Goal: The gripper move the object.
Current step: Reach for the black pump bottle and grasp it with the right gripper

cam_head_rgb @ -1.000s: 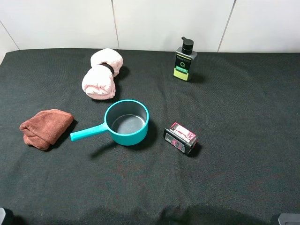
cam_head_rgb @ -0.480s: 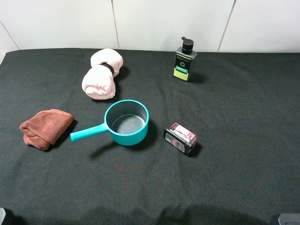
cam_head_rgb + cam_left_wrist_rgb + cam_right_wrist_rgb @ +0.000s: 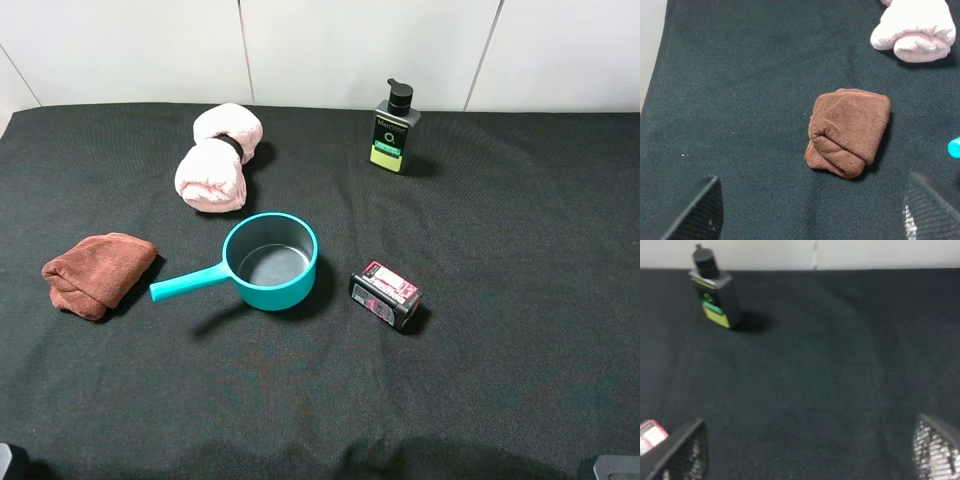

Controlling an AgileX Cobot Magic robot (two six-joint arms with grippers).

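Right black two-fingered gripper (image 3: pixel 809 452) hung wide open, empty, well apart from the small dark pump bottle with lime-green label (image 3: pixel 392 132) standing upright at the black cloth table's (image 3: pixel 520 300) far edge; best approach seemed level, jaws straddling its body below the pump.

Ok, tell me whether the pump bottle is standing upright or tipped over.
Upright. The pump bottle stands on its base on the black cloth, pump top pointing up; the right wrist view shows the same.
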